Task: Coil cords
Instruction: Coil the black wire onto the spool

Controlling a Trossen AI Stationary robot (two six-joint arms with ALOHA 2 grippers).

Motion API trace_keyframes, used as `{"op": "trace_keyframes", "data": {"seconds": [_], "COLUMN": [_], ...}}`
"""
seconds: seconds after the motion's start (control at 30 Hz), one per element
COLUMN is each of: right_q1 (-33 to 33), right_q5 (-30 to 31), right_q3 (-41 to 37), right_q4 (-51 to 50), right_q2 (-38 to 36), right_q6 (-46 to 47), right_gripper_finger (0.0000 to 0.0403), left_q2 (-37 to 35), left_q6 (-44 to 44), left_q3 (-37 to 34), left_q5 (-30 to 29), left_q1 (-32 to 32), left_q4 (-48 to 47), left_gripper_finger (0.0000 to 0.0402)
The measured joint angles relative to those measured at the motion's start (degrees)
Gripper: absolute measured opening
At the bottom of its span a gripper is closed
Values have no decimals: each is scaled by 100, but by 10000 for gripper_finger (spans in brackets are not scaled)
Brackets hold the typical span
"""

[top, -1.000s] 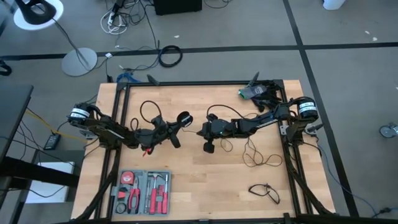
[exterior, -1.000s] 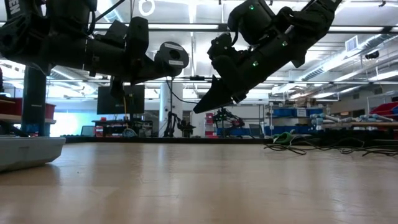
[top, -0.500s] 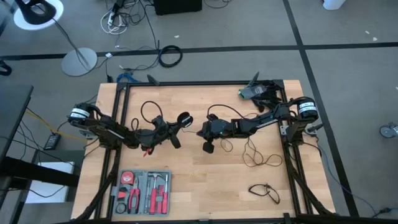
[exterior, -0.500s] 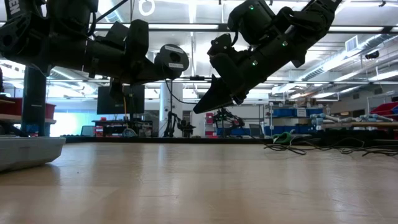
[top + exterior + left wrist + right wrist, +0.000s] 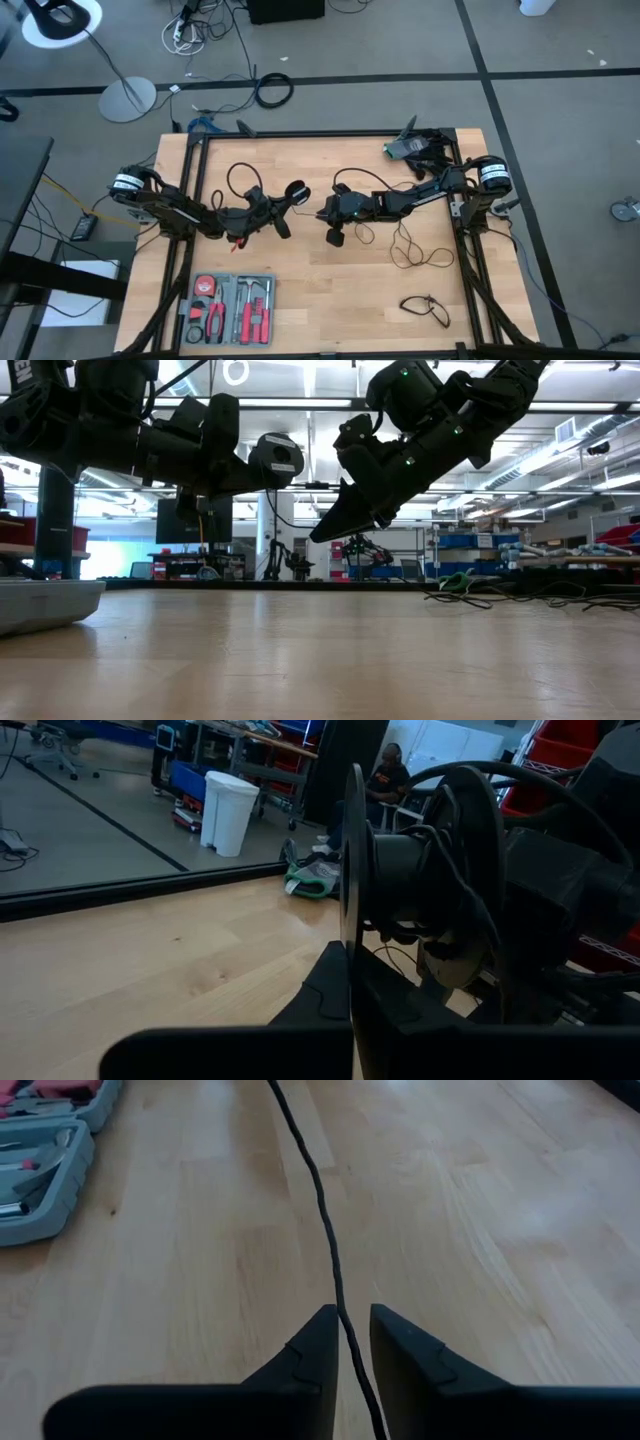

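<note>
The long thin black cord ends in a round black disc with a pale centre. My left gripper is shut on the disc, mid-table and clear of the wood; the disc also shows in the low view. My right gripper is just right of it, part open around the cord. The cord's free length lies in loose loops on the table under the right arm. Another loop rises beside the left gripper. A short black cord lies at the near right. My left gripper pinches the disc between its fingers; one finger lies against one flat face, and the disc hides the other. The fingers come level from the table's left. The disc stands on edge, lifted clear of the table. My right gripper has the thin cord loose between its two fingertips, a single strand. The fingers slant down toward the table's left and lie along the cord. The cord runs straight on from the tips, above the table.
A grey tool case with red-handled tools lies at the near left; it also shows in the right wrist view. A green and black bundle sits at the far right corner. Black frame rails run along the table's sides.
</note>
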Motion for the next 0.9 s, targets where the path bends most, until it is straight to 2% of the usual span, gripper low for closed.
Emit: {"op": "trace_keyframes", "data": {"seconds": [0.33,0.5,0.63,0.9], "right_q1": [2,4,7,7], "right_q5": [-11,-2,1,730], "right_q3": [0,0,2,0], "right_q4": [-3,-85,-602,-1293], "right_q2": [-6,-13,-20,-170], "right_q6": [105,142,276,536], "right_gripper_finger": [58,11,5,2], "left_q2": [0,0,0,0], "left_q6": [-2,-7,-9,7], "left_q3": [0,0,-2,-2], "left_q5": [-2,-4,-2,110], "left_q1": [0,0,0,-1], "left_q4": [-21,-5,170,112], "left_gripper_finger": [0,0,0,0]}}
